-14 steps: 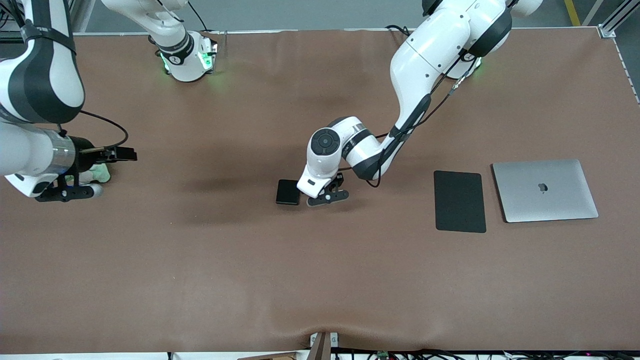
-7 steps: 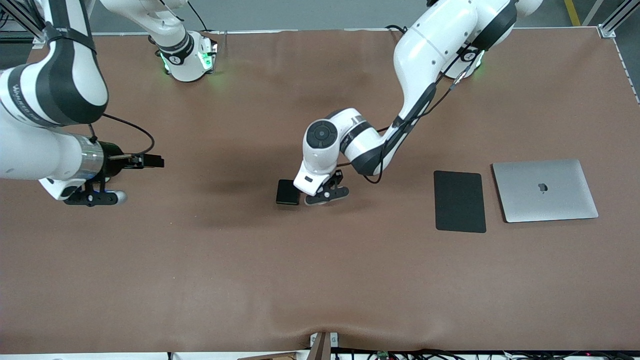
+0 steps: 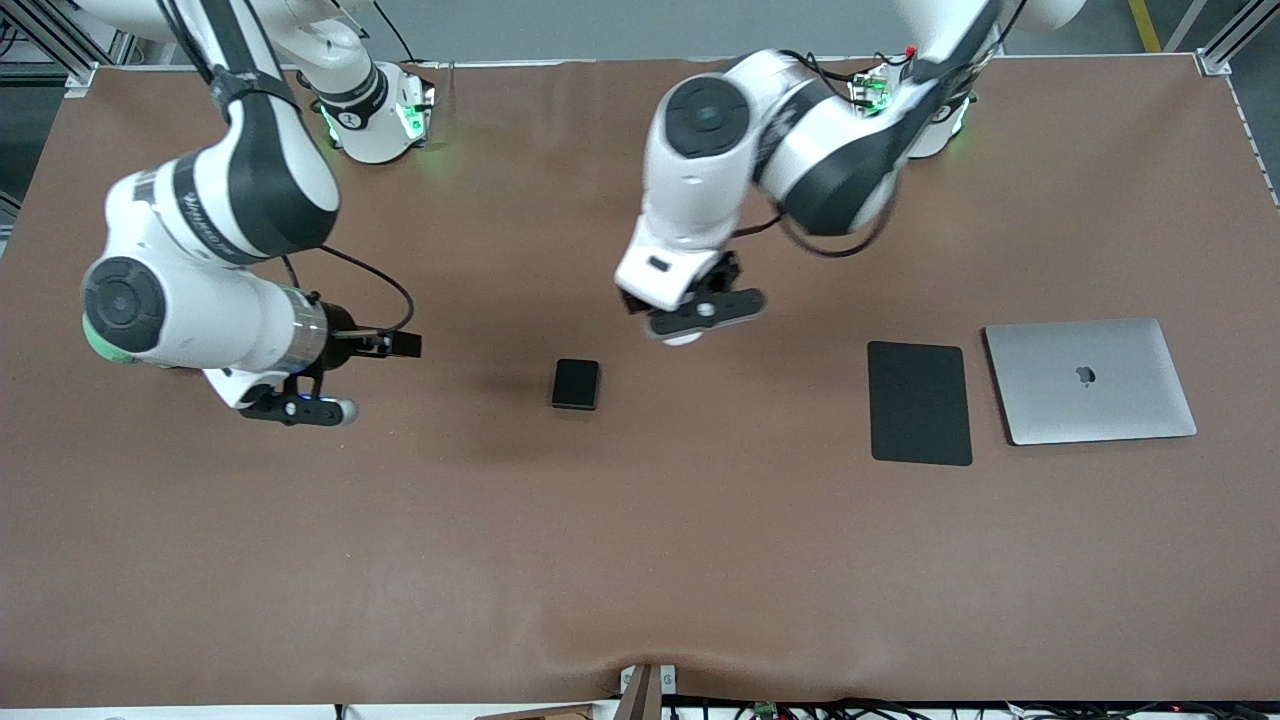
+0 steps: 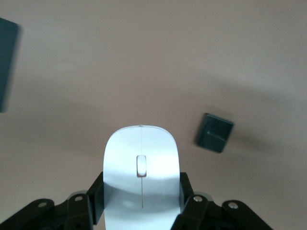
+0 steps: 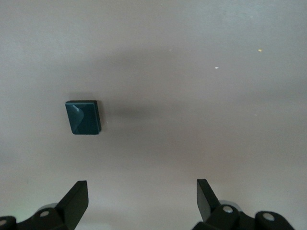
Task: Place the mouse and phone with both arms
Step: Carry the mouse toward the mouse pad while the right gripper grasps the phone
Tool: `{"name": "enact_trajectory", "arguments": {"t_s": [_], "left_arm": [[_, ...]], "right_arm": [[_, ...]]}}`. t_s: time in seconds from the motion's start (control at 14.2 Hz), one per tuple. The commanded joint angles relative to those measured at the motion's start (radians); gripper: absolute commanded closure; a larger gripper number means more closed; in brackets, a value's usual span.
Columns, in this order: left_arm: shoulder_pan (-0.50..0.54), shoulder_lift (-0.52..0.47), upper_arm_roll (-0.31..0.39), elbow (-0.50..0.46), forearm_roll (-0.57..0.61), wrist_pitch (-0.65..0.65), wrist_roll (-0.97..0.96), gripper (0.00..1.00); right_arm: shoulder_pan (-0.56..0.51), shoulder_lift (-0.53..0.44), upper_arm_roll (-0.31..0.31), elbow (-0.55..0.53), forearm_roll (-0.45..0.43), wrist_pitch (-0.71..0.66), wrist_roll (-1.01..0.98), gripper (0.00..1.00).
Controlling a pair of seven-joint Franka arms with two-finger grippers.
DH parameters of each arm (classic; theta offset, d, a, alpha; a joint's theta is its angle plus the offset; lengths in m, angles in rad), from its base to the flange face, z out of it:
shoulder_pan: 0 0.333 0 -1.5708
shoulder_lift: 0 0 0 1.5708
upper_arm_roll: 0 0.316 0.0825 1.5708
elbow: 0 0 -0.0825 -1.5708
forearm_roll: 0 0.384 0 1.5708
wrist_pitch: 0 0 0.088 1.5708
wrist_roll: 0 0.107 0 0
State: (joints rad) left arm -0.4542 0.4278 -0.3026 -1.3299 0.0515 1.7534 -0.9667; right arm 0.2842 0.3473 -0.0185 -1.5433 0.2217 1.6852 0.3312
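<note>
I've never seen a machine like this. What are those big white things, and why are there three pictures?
They are two robot arms at a brown table. Each ends in a two-finger gripper. The big picture looks down from a high camera; the other two come from cameras on the arms' wrists. The left gripper is up in the air, shut on the white mouse. The right gripper is open and holds nothing; it hangs over the table near the small black phone. Toward the left arm's end lie a flat black mouse pad and a closed silver laptop.
</note>
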Motion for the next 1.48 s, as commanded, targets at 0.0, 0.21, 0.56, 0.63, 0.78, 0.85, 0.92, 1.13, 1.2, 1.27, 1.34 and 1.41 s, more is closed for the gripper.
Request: {"name": "enact_trajectory", "arguments": {"t_s": [0.0, 0.21, 0.56, 0.63, 0.78, 0.85, 0.92, 1.13, 1.2, 1.27, 1.34, 1.41], "left_arm": [[0.174, -0.136, -0.007, -0.116, -0.088, -0.069, 0.193, 0.72], [0.371, -0.286, -0.006, -0.260, -0.156, -0.094, 0.435, 0.72], [0.601, -0.382, -0.004, -0.370, -0.157, -0.104, 0.705, 0.72], [0.629, -0.382, -0.004, -0.376, -0.157, -0.107, 0.742, 0.72], [0.635, -0.383, 0.035, -0.400, -0.148, -0.107, 0.839, 0.72], [0.596, -0.382, 0.106, -0.413, -0.147, -0.103, 0.877, 0.72], [0.542, -0.380, 0.172, -0.436, -0.147, -0.089, 0.907, 0.72], [0.490, -0.383, 0.212, -0.581, -0.145, 0.058, 0.934, 0.72], [0.477, -0.379, 0.214, -0.635, -0.145, 0.125, 0.938, 0.72], [0.468, -0.373, 0.214, -0.691, -0.145, 0.202, 0.938, 0.72], [0.463, -0.365, 0.215, -0.744, -0.145, 0.286, 0.941, 0.72], [0.456, -0.351, 0.217, -0.791, -0.145, 0.364, 0.959, 0.72]], "right_arm": [[0.039, 0.031, -0.005, 0.002, 0.022, 0.063, 0.040, 0.00], [0.095, 0.074, -0.005, 0.002, 0.022, 0.137, 0.118, 0.00], [0.160, 0.154, -0.005, 0.002, 0.021, 0.253, 0.132, 0.00], [0.179, 0.176, -0.005, 0.000, 0.021, 0.286, 0.132, 0.00], [0.210, 0.225, -0.005, 0.000, 0.021, 0.347, 0.132, 0.00], [0.217, 0.242, -0.005, 0.000, 0.019, 0.366, 0.132, 0.00], [0.223, 0.251, -0.005, -0.001, 0.021, 0.387, 0.132, 0.00], [0.253, 0.292, -0.006, -0.017, 0.019, 0.445, 0.132, 0.00], [0.266, 0.304, -0.006, -0.026, 0.019, 0.482, 0.135, 0.00], [0.274, 0.314, -0.006, -0.043, 0.018, 0.523, 0.143, 0.00], [0.285, 0.327, -0.006, -0.050, 0.018, 0.559, 0.150, 0.00], [0.297, 0.341, -0.006, -0.052, 0.016, 0.579, 0.158, 0.00]]}}
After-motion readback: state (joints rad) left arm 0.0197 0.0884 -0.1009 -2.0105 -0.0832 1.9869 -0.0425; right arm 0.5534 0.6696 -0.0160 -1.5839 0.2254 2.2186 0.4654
